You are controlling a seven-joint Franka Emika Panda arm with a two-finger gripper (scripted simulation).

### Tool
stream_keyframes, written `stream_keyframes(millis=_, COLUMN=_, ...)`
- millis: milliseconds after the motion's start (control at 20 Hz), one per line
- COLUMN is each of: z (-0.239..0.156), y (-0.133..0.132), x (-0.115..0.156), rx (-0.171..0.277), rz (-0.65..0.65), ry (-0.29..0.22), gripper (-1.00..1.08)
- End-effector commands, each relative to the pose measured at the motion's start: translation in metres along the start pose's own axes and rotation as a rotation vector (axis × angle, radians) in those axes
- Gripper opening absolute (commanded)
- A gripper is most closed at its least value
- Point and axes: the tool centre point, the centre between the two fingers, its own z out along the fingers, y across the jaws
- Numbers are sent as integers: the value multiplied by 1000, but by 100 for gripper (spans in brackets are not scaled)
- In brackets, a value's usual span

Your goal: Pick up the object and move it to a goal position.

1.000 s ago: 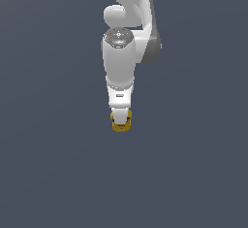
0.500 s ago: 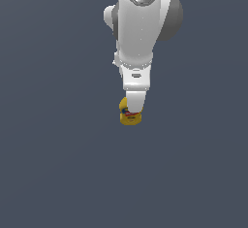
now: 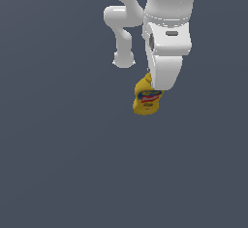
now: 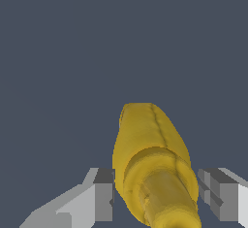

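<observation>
The mustard bottle [image 3: 147,99] is a warm yellow with darker, ochre shading along its sides and base; on its face sits a label with a blue band across the top, a red stripe beneath it and a pale patch lower down. In the wrist view the bottle [image 4: 152,166] shows as plain yellow, mottled with brownish streaks, its nozzle end a slightly paler gold. The arm [image 3: 167,33] is glossy white with faint grey shadows at its joints. The claw [image 4: 157,200] has light grey fingers [image 4: 102,200] with dark grey, almost charcoal, pads. The ground [image 3: 58,164] is a flat slate blue-grey, without any pattern.
</observation>
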Motion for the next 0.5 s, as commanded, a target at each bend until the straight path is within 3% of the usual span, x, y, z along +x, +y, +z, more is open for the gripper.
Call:
stream_keyframes(millis=0, z=-26, y=2, x=12, rx=-7, rz=1, ry=1, gripper=-100)
stream_keyframes(millis=450, z=-74, y=9, x=38, rx=-7, rz=1, ry=1, gripper=-100)
